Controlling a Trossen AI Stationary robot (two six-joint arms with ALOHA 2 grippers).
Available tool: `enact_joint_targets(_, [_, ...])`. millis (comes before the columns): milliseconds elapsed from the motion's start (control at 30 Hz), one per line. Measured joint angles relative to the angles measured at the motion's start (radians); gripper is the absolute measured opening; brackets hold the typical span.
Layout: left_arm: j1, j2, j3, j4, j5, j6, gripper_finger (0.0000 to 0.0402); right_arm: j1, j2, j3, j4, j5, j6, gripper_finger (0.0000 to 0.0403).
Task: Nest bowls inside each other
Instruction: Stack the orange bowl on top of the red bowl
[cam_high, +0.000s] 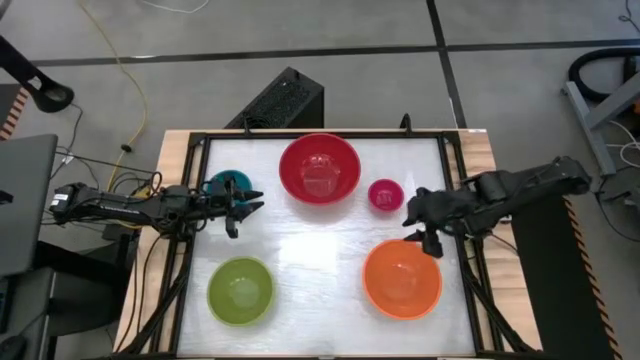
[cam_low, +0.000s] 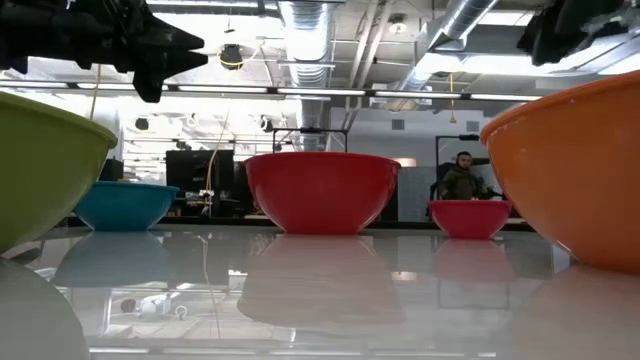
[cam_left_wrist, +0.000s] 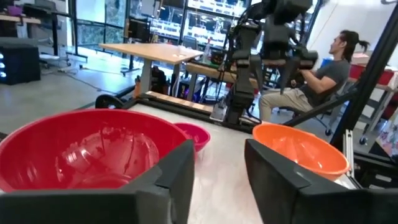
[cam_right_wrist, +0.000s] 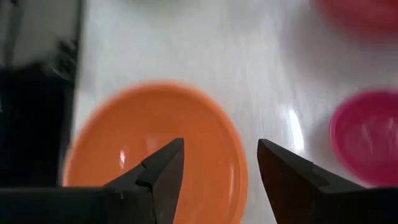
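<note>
Five bowls stand apart on their bases on the white table. The red bowl (cam_high: 319, 168) is at the far middle, the small pink bowl (cam_high: 385, 195) to its right. The orange bowl (cam_high: 402, 279) is near right, the green bowl (cam_high: 240, 291) near left, and the teal bowl (cam_high: 230, 182) far left, partly under my left arm. My left gripper (cam_high: 240, 212) hangs open above the table beside the teal bowl, holding nothing. My right gripper (cam_high: 428, 238) is open in the air over the orange bowl's far rim, its fingers (cam_right_wrist: 163, 167) slanting down.
A black frame (cam_high: 440, 135) runs around the tabletop. A bare stretch of table lies between the bowls in the middle (cam_high: 310, 250). A person (cam_left_wrist: 323, 71) sits beyond the table's right side, away from the arms.
</note>
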Motion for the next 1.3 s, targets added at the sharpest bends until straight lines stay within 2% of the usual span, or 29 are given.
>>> enact_joint_targets(167, [0.000, 0.000, 0.000, 0.002, 0.002, 0.014, 0.0104, 0.027, 0.150, 0.074, -0.141, -0.001, 0.024, 0.0225])
enact_joint_targets(300, [0.000, 0.000, 0.000, 0.002, 0.002, 0.026, 0.0108, 0.025, 0.264, 0.117, -0.273, -0.002, 0.026, 0.0225])
enact_joint_targets(433, [0.000, 0.000, 0.000, 0.002, 0.006, 0.026, 0.0118, 0.009, 0.351, 0.119, -0.338, -0.035, 0.100, 0.0225])
enact_joint_targets(533, [0.000, 0.000, 0.000, -0.003, 0.010, 0.026, 0.0124, -0.012, 0.385, 0.101, -0.320, -0.085, 0.098, 0.0225])
enact_joint_targets(767, [0.000, 0.000, 0.000, -0.011, 0.010, 0.030, 0.0133, -0.029, 0.402, 0.047, -0.309, -0.030, 0.073, 0.0225])
enact_joint_targets(1067, [0.000, 0.000, 0.000, -0.011, 0.010, 0.030, 0.0133, -0.032, 0.399, -0.086, -0.124, -0.055, 0.072, 0.0221])
enact_joint_targets(1167, [0.000, 0.000, 0.000, -0.011, 0.010, 0.029, 0.0133, -0.032, 0.399, -0.104, -0.067, -0.057, 0.070, 0.0200])
enact_joint_targets(1300, [0.000, 0.000, 0.000, -0.011, 0.010, 0.028, 0.0133, -0.039, 0.399, -0.104, -0.053, -0.062, 0.051, 0.0127])
